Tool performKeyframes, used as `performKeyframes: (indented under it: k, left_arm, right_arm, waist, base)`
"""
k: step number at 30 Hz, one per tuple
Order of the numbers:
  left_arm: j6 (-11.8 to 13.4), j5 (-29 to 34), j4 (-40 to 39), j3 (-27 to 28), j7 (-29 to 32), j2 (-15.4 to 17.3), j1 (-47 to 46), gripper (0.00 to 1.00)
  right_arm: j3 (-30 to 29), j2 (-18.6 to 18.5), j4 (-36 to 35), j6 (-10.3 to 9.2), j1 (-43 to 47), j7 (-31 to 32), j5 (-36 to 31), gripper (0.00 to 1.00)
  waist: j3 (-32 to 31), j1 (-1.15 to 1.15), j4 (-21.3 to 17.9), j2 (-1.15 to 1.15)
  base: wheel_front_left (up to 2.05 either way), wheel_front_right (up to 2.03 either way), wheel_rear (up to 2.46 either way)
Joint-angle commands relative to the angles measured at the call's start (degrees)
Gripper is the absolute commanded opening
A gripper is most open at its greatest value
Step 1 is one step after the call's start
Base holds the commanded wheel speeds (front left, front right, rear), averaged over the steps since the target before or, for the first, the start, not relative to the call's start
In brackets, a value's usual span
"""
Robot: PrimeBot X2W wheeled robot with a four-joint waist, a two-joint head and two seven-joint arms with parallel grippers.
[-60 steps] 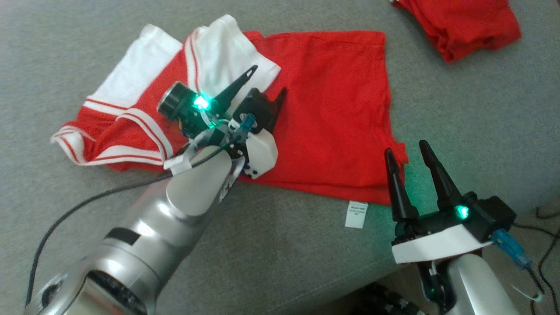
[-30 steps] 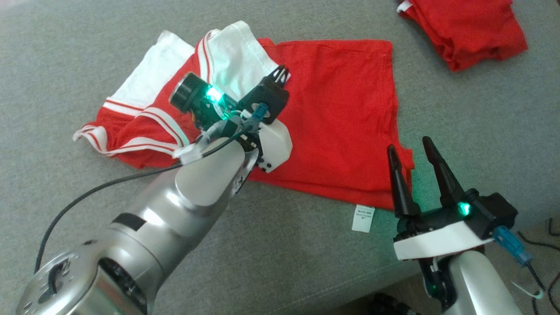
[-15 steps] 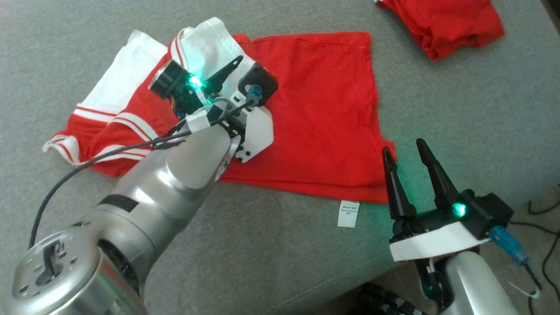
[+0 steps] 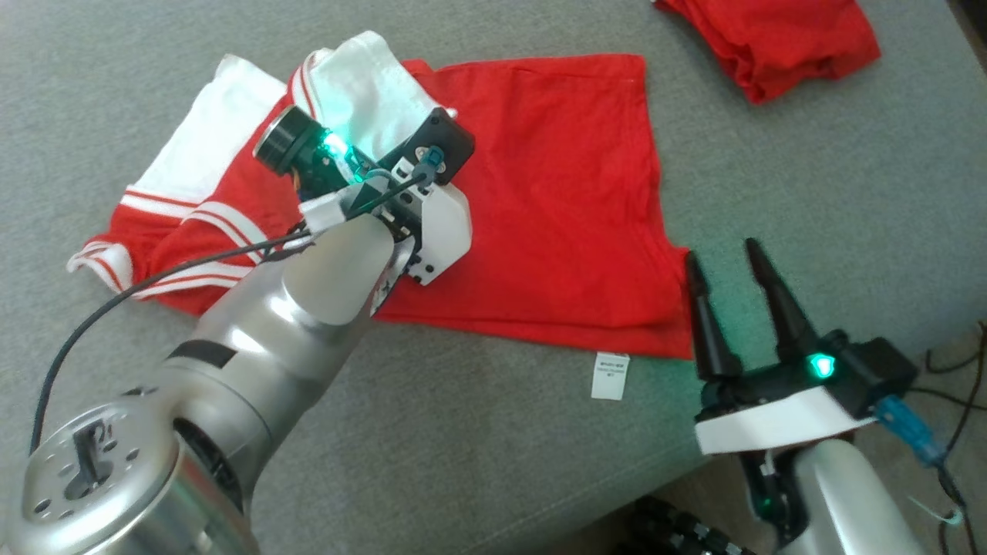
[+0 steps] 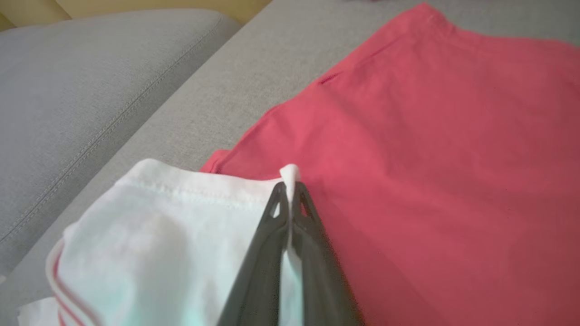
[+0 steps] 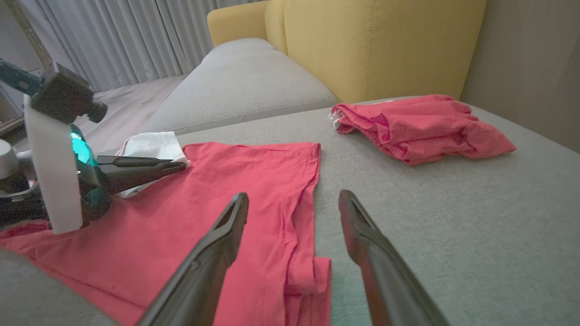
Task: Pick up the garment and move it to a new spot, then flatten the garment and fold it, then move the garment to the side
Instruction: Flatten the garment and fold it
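A red garment [image 4: 555, 193] with white, red-striped sleeves lies spread on the grey sofa seat [image 4: 478, 447]. My left gripper [image 5: 289, 183] is shut on the hem corner of a white sleeve [image 5: 158, 226], and a bit of white cloth pokes out past its tips. The right wrist view shows the same left gripper [image 6: 181, 166] lying low over the red cloth [image 6: 226, 194]. My right gripper [image 4: 721, 252] stands open at the garment's near right corner, its fingers [image 6: 226, 235] astride the folded edge with nothing between them.
A second red garment [image 4: 771, 35] lies bunched at the far right, in front of the yellow sofa back [image 6: 371, 40]. A white label [image 4: 609, 375] sticks out from the near hem. Cables [image 4: 956, 362] hang past the seat's right edge. Another grey cushion [image 5: 90, 90] adjoins on the left.
My left gripper, open two seconds ago, has reached the white sleeve's edge and shut on it. The head camera has shifted a little. The right gripper has barely moved.
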Motion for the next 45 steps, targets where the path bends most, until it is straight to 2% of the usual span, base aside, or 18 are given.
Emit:
performKeyframes:
  k: [1,5,9,12,13,15,21,27,32,38,41,42,45]
  left_arm:
    - [0.0,-0.6,-1.6,1.3,-1.7,0.1,-3.0,0.00]
    - [0.8,-2.6,-5.7,2.8,-8.2,0.1,-3.6,0.00]
    - [2.5,-3.0,-9.9,3.8,-11.7,0.5,-5.1,0.00]
    - [2.1,-3.1,-14.2,5.0,-13.7,3.4,-6.5,0.00]
    - [2.1,-3.1,-14.2,5.0,-13.7,3.4,-6.5,0.00]
    - [2.0,-3.4,-17.5,6.1,-14.4,5.9,-6.9,0.00]
    - [3.2,-3.2,-26.8,7.2,-13.6,12.0,-7.5,0.00]
    - [5.8,-2.6,-34.5,7.1,-11.3,15.2,-7.1,0.00]
    - [7.6,-2.2,-39.0,7.0,-10.1,16.7,-6.6,0.00]
    - [9.1,-2.6,-42.6,7.4,-9.4,18.5,-5.4,0.00]
    - [9.7,-2.7,-43.8,7.3,-9.1,19.4,-4.9,0.00]
    - [9.8,-2.7,-44.2,7.3,-8.9,19.6,-4.8,0.00]
    - [10.2,-2.7,-45.2,7.3,-8.5,20.5,-4.6,0.00]
  right_arm:
    - [0.3,-0.2,-2.1,0.37,-1.1,-0.2,0.2,1.00]
    - [-2.2,-0.2,-3.0,0.37,-1.6,-0.2,0.1,1.00]
    - [-5.1,-0.3,-1.7,0.37,-3.1,-0.2,1.1,1.00]
    - [-6.3,-1.3,2.9,0.37,-6.1,-0.2,3.4,1.00]
    - [-6.3,-1.3,2.9,0.37,-6.1,-0.2,3.4,1.00]
    - [-7.1,-2.4,8.5,0.37,-9.2,-0.2,5.1,1.00]
    - [-5.1,-6.8,22.3,0.37,-21.4,7.6,9.4,1.00]
    - [-2.0,-9.6,32.0,0.37,-30.0,14.6,13.3,1.00]
    - [-1.9,-10.8,38.1,0.37,-34.5,16.1,14.2,1.00]
    - [0.2,-10.8,41.8,0.37,-36.7,15.1,15.9,1.00]
    - [1.0,-11.0,43.6,0.37,-37.4,14.4,16.8,0.96]
    - [1.3,-11.1,44.1,0.37,-37.7,14.2,17.1,0.87]
    - [2.2,-11.3,45.4,0.37,-38.3,13.3,17.9,0.76]
  waist:
    - [-0.3,0.00,0.5,0.00]
    - [-1.7,0.00,2.7,0.00]
    - [-3.3,0.00,6.2,0.00]
    - [-3.7,0.00,8.5,0.00]
    - [-3.7,0.00,8.5,0.00]
    - [-3.9,0.00,9.7,0.00]
    - [-3.4,0.00,12.6,0.00]
    - [-2.7,0.00,14.4,0.00]
    - [-2.2,0.00,15.4,0.00]
    - [-2.0,0.00,16.0,0.00]
    - [-1.9,0.00,16.3,0.00]
    - [-1.8,0.00,16.5,0.00]
    - [-1.8,0.00,16.8,0.00]
  base:
    - [0.00,0.00,0.00]
    - [0.00,0.00,0.00]
    - [0.00,0.00,0.00]
    - [0.00,0.00,0.00]
    - [0.00,0.00,0.00]
    - [0.00,0.00,0.00]
    - [0.00,0.00,0.00]
    - [0.00,0.00,0.00]
    - [0.00,0.00,0.00]
    - [0.00,0.00,0.00]
    - [0.00,0.00,0.00]
    - [0.00,0.00,0.00]
    - [0.00,0.00,0.00]
